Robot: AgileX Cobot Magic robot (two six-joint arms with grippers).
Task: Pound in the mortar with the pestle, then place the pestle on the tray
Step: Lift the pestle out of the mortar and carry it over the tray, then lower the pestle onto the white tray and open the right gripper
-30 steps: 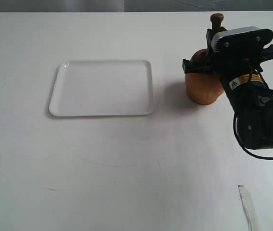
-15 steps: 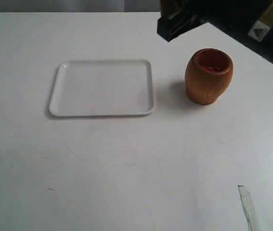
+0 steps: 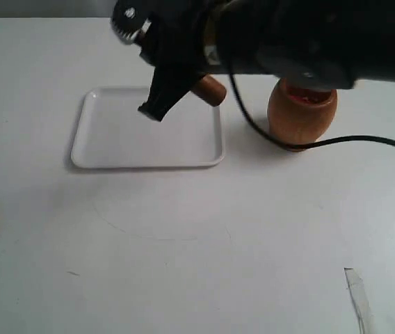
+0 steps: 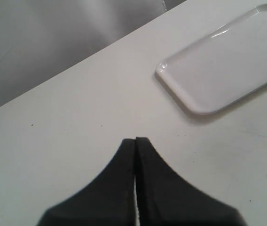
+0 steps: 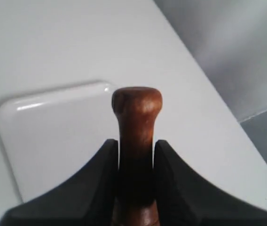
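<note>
The brown wooden mortar [image 3: 302, 115] stands upright on the white table, right of the white tray [image 3: 114, 142], its reddish inside showing. My right gripper [image 3: 152, 106] reaches across the middle and hangs over the tray's far right part, shut on the pestle's thin handle. The pestle's thick end [image 3: 210, 89] sticks out to the right above the tray's rim. In the right wrist view the pestle [image 5: 137, 108] runs between the jaws of the right gripper [image 5: 136, 143], knob past the tips, with the tray [image 5: 53, 136] below. My left gripper [image 4: 136, 140] is shut and empty, apart from the tray [image 4: 227, 70].
The right arm's dark body and a black cable [image 3: 364, 141] cross above and beside the mortar. A clear strip of tape [image 3: 357, 296] lies at the table's front right. The table's far edge meets a grey backdrop [image 4: 53, 33].
The right arm has lifted the pestle out of the mortar and swung left; it now hangs over the tray. The mortar and tray have stayed in place.
</note>
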